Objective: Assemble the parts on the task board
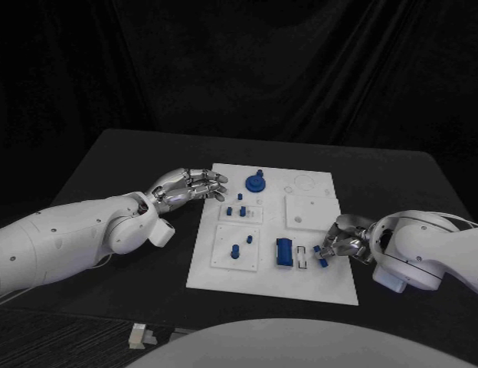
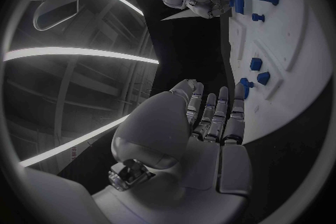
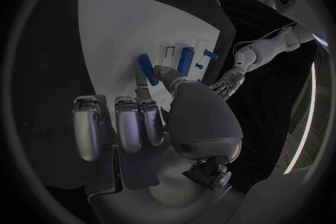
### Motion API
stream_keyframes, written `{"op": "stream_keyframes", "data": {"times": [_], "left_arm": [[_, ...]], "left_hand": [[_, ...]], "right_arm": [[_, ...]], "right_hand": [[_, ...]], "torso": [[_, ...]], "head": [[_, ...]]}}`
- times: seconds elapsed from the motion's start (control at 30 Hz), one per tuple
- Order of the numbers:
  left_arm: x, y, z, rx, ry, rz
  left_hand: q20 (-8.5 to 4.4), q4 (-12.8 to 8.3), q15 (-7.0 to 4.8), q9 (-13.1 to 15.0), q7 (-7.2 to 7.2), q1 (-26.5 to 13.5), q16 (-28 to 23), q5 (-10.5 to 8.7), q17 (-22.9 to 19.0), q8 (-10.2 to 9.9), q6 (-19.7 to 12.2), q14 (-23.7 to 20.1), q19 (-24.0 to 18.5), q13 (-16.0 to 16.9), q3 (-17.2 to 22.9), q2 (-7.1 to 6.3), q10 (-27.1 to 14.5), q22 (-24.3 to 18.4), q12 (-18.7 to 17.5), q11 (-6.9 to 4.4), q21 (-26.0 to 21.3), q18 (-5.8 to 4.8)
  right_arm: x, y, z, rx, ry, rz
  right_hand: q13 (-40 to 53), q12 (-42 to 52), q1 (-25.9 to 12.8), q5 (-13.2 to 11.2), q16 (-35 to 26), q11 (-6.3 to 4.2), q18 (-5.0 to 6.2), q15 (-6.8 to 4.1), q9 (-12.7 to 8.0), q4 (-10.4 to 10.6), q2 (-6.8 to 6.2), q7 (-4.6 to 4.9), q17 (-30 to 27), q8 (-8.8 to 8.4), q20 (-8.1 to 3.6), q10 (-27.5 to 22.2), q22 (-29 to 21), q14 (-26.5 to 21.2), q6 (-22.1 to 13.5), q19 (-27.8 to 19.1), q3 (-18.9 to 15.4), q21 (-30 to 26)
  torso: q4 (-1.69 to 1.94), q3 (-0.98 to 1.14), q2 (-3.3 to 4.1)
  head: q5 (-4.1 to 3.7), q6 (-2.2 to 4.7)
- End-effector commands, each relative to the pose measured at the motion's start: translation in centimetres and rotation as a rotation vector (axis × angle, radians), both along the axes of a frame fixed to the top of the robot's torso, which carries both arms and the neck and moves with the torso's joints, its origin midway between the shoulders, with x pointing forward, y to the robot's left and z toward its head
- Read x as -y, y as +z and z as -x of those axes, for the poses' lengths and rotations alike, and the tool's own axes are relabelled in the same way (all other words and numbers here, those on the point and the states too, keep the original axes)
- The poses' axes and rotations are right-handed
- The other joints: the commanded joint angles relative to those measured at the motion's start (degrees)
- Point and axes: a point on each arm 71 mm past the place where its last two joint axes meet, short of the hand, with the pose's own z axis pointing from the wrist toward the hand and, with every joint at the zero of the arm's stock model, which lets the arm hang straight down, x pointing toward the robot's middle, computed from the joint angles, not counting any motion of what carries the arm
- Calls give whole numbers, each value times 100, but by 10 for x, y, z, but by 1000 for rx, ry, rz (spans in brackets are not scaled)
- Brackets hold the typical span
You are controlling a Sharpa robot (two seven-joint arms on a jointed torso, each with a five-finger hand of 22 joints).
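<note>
The white task board [image 1: 306, 287] lies in the middle of the black table. On it stand a round blue part with a knob [image 1: 257, 182], small blue pegs [image 1: 237, 209], a peg [image 1: 234, 250] and a blue block [image 1: 284, 252]. My right hand [image 1: 345, 241] is at the board's right near side and pinches a small blue bar [image 3: 146, 68] between thumb and finger, close beside the block [image 3: 185, 60]. My left hand [image 1: 187, 186] rests at the board's far left edge with its fingers [image 2: 223, 109] stretched out and apart, holding nothing.
A square white plate [image 1: 311, 210] and round recesses [image 1: 303, 182] take up the board's right far part. Black table [image 1: 139, 153] surrounds the board, with a dark curtain behind. A small pale object [image 1: 139, 335] lies at the table's near left edge.
</note>
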Motion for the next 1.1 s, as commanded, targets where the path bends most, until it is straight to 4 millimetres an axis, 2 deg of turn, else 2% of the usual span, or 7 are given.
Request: {"op": "stream_keyframes", "data": {"times": [0.03,0.13,0.27,0.6,0.77,1.0,1.1], "left_arm": [[2,0,1,-1,-11,16],[1,0,1,-2,-10,15],[1,0,1,-2,-9,14],[2,0,1,-4,-12,14],[2,0,0,-5,-12,13],[4,-1,0,-5,-15,14],[4,-1,0,-6,-15,14]], "left_hand": [[12,-5,46,-11,36,-44,-25,39,6,-36,9,-11,6,-9,51,6,11,11,-31,32,18,22],[12,-5,46,-11,36,-44,-25,39,6,-36,9,-11,6,-9,51,6,11,11,-31,32,18,22],[12,-5,46,-11,36,-44,-25,39,6,-36,9,-11,6,-9,51,6,11,11,-31,32,18,22],[11,-8,47,-12,38,-48,-25,40,6,-37,9,-13,4,-10,61,5,12,12,-32,33,17,21],[11,-8,47,-12,38,-48,-25,40,6,-37,9,-13,4,-10,61,5,12,12,-32,33,17,21],[11,-8,47,-12,38,-48,-25,40,6,-37,9,-13,4,-10,61,5,12,12,-32,33,17,21],[11,-12,48,-13,40,-53,-26,40,6,-37,9,-15,1,-11,72,3,13,15,-34,35,16,19]], "right_arm": [[2,-1,3,-29,-70,-22],[2,-1,5,-48,-92,-43],[1,-1,9,-89,-129,-79],[-1,-5,13,-204,-237,-162],[-3,-5,13,-215,-253,-180],[-5,-6,10,-215,-264,-184],[-6,-7,10,-217,-261,-185]], "right_hand": [[1510,15,-46,-21,33,-18,-43,-4,-9,25,10,-20,1509,21,20,586,1508,591,63,595,-6,19],[1510,15,-55,-21,33,-19,-43,-5,-8,31,12,-21,1509,22,19,586,1508,591,67,595,-8,19],[1510,15,-65,-18,33,-22,-43,-8,-8,38,17,-24,1509,23,17,586,1508,591,72,595,-9,19],[1510,15,-70,27,33,-34,-43,-17,-6,35,29,-35,1509,26,9,586,1508,591,84,595,3,19],[1510,15,-80,46,33,-35,-43,-21,-5,38,30,-36,1509,24,6,586,1508,591,83,595,3,19],[1510,15,-111,55,33,-36,-43,-24,-7,57,41,-33,1509,16,1,586,1508,591,73,595,1,19],[1510,15,-159,33,33,-36,-43,-25,-7,93,55,-33,1509,10,-3,586,1508,591,66,595,-10,19]], "torso": [[-4,-3,-2],[5,0,-1],[-4,-2,-2],[6,-3,3],[-2,-3,5],[12,-1,3],[1,-3,5]], "head": [[-2,0],[-7,0],[-4,0],[-11,0],[-12,0],[-9,0],[5,0]]}}
